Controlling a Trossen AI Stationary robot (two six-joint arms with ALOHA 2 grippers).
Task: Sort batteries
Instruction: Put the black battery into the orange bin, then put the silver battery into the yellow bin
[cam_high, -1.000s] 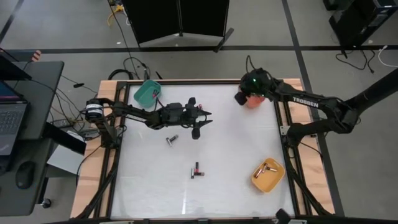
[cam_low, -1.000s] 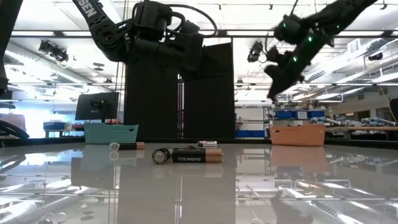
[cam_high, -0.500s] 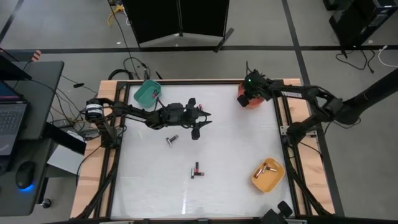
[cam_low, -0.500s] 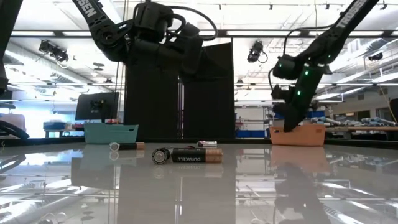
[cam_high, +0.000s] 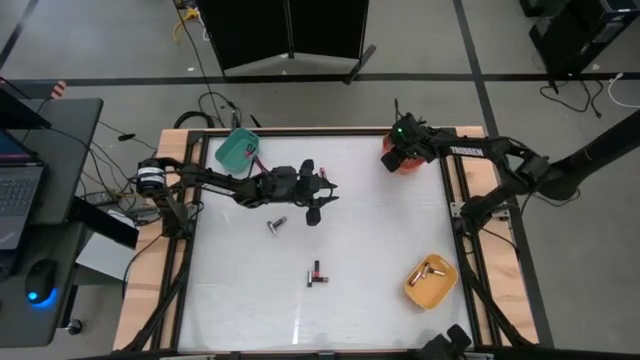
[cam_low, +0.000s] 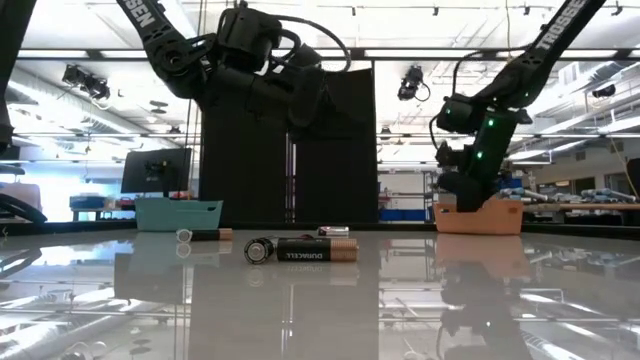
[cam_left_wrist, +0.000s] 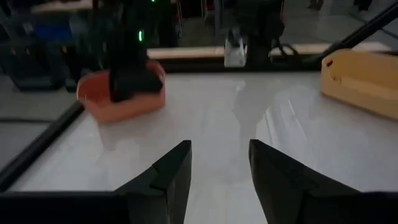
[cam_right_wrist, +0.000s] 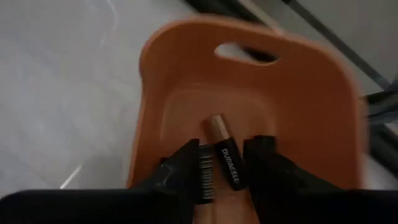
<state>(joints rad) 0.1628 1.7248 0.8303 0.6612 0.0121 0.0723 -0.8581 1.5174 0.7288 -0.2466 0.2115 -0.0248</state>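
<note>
Orange plastic filled my right wrist view: the orange bin (cam_right_wrist: 249, 124) at the table's one o'clock corner, with a battery (cam_right_wrist: 225, 155) lying on its floor between my fingers. A second earlier my right gripper (cam_high: 397, 157) had hung above that bin; it had since come down into it, and its jaws had just begun to part. They stood slightly open about the battery, no longer pinching it, so I judged that cell delivered. My left gripper (cam_high: 318, 200) had not moved; it hung open and empty over the table's middle-upper part, toward eleven o'clock from centre. Below it, at seven o'clock from that gripper, lay two small batteries (cam_high: 277, 225), and near six o'clock of the table's centre lay two more (cam_high: 317, 273) side by side. The yellow bin (cam_high: 431, 282) at four o'clock already held a few cells, the teal bin (cam_high: 237, 149) sat at eleven. Five loose ones remained, by my reckoning.
</note>
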